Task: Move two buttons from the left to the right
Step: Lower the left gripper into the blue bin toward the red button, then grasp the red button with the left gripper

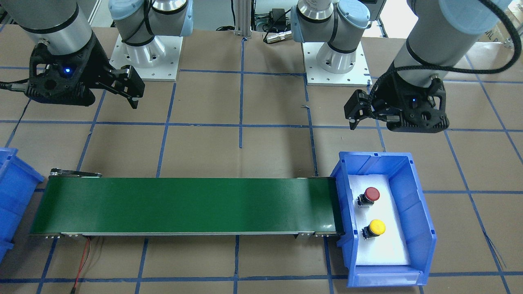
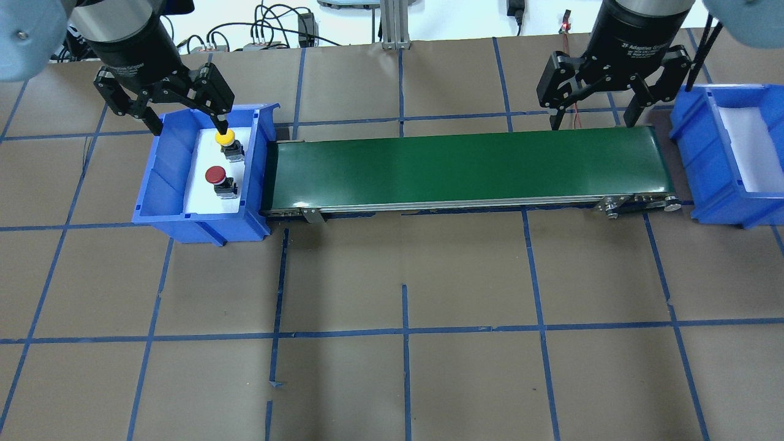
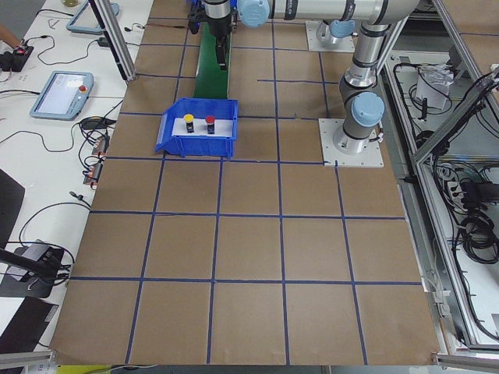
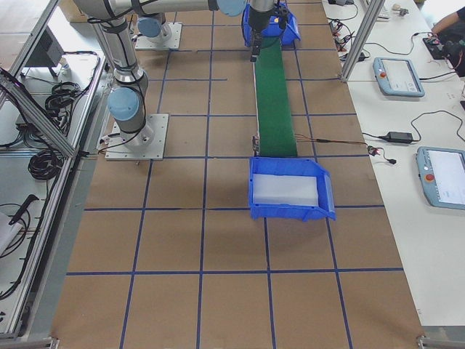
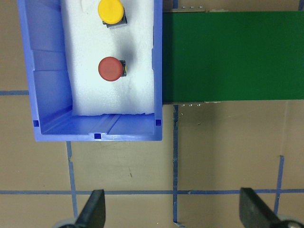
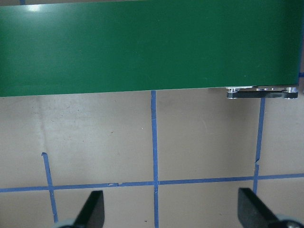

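So the red button [image 1: 372,194] and yellow button [image 1: 376,227] sit side by side in the blue bin [image 1: 421,220] at the left end of the green belt [image 1: 184,204]. Left gripper [image 2: 188,122] hovers nearby, fingers apart; right gripper [image 2: 593,119] is spread too.

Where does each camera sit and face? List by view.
Overhead: behind robot, looking down; left claw, right claw at top.
Front-facing: across table, facing robot; claws mirrored.
Exterior left: table's left end; left bin nearest, claws beyond.
Exterior right: right end; right bin nearest.
Left wrist: down past left fingertips at red button, yellow button.
Right wrist: down past right fingertips at belt.
Shared: overhead and left wrist show both buttons.
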Available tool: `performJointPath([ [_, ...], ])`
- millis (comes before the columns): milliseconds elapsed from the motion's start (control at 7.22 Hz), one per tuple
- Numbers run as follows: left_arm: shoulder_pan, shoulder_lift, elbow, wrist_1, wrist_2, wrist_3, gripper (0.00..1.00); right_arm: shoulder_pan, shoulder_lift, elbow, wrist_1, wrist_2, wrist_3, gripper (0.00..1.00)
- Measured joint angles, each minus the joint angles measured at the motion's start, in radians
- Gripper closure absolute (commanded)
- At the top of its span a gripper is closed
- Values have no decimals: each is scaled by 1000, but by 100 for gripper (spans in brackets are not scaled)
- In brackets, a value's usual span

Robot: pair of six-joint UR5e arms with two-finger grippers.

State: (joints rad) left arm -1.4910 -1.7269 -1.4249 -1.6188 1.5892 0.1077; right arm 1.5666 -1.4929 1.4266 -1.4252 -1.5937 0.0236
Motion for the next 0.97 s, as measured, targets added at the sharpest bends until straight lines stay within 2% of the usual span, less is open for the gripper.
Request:
performJointPath([
  [554,84,-190,-19,231,-4,107,0,1,5,1,-8,-1,-8,0],
  [969,120,-215,-120,323,-14,134,0,1,11,1,-4,2,-8,0],
])
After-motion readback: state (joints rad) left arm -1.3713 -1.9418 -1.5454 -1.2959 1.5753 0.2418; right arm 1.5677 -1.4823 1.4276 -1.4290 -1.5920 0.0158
